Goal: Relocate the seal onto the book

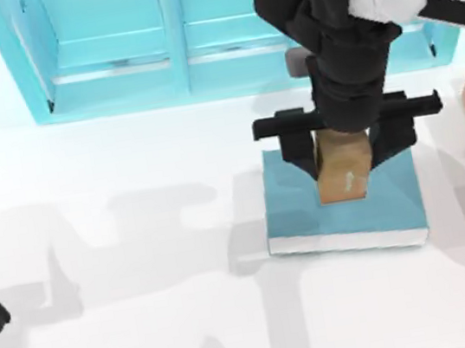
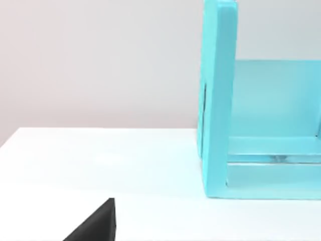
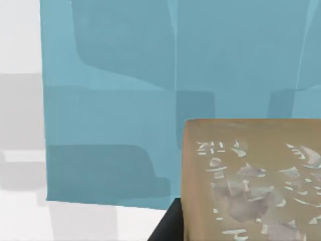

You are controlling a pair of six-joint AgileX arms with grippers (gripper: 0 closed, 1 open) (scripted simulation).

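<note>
Right gripper point(image 1: 340, 147) clutches the seal point(image 1: 342, 168) over the book point(image 1: 294, 204)

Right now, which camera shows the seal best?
The right wrist view: the seal is close up, its engraved face showing, over the book. The top view shows it between the right gripper fingers.

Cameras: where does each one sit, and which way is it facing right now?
Top view: above the table, looking down on the right pincer around the seal over the book; left arm parked at the left edge.
Left wrist view: low, facing the shelf unit; a dark bit of its pincer.
Right wrist view: looks down on seal and book.
Top and right wrist views share both.
</note>
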